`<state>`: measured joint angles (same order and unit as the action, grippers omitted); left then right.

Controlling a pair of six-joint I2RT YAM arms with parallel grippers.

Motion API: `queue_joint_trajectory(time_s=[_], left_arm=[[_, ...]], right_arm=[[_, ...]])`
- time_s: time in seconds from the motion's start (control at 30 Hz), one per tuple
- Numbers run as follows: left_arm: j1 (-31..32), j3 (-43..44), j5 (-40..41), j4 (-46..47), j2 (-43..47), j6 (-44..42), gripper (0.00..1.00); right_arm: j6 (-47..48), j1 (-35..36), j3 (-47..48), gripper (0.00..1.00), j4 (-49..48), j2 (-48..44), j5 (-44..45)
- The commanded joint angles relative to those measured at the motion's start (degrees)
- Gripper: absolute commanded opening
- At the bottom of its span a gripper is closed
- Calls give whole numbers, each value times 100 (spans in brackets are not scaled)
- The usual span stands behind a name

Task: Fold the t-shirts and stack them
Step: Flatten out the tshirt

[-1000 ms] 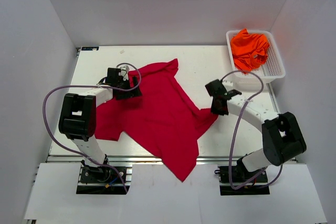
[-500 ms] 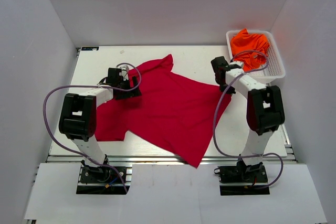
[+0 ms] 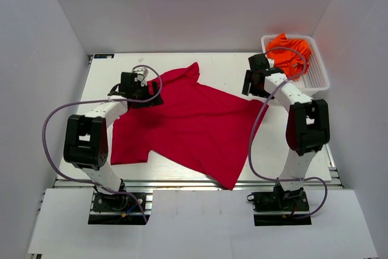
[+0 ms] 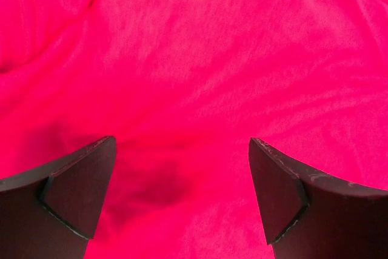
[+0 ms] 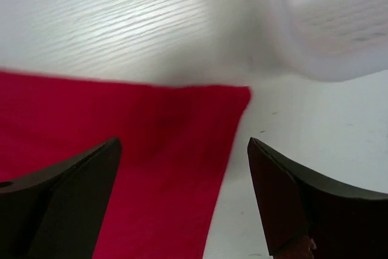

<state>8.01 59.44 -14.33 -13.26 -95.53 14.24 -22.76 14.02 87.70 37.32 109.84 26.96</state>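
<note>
The crimson t-shirt lies spread on the table. The left end effector, wide open and empty, is above it. The right end effector, also open and empty, is above its corner near the basket.

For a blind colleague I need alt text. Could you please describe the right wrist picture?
The open right gripper hovers over a corner of the crimson t-shirt, which lies flat on the white table. A blurred white mesh basket stands at the upper right, just beyond that corner.
</note>
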Motion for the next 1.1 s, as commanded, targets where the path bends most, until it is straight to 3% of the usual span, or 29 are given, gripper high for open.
queue_joint_trajectory(time_s=[0.0, 0.13, 0.23, 0.3, 0.57, 0.7, 0.73, 0.83, 0.97, 1.07], left_arm=[[16, 453, -53, 7, -167, -114, 100], [16, 1016, 122, -71, -896, -114, 100], [-124, 1316, -88, -133, -1424, 17, 100], [-124, 1535, 219, -255, -1678, 78, 100], [-124, 965, 553, -432, -1768, 579, 100], [69, 61, 449, -398, -884, 887, 100], [139, -437, -65, -267, -689, 966, 100], [332, -1212, -386, -45, 92, 1124, 100], [613, -1374, -264, -388, 735, 1178, 100], [745, -1085, 61, -327, 860, 1011, 100]], right_arm=[[509, 240, -988, 90, -1004, -953, -1690], [247, 452, -2026, 90, -1473, -1386, -2633], [62, 540, -2589, 90, -1719, -1562, -2915], [-78, 549, -2793, 90, -1825, -1483, -2942], [-580, 260, -2145, 90, -1439, -316, -1826], [-484, -162, -1363, 90, -1140, 561, -1914], [-422, -198, -1109, 90, -1113, 652, -1940], [-90, -391, -501, 90, -1191, 924, -2071], [439, -374, -131, 90, -1402, 811, -2361], [992, -286, -524, 90, -1859, 346, -3222]])
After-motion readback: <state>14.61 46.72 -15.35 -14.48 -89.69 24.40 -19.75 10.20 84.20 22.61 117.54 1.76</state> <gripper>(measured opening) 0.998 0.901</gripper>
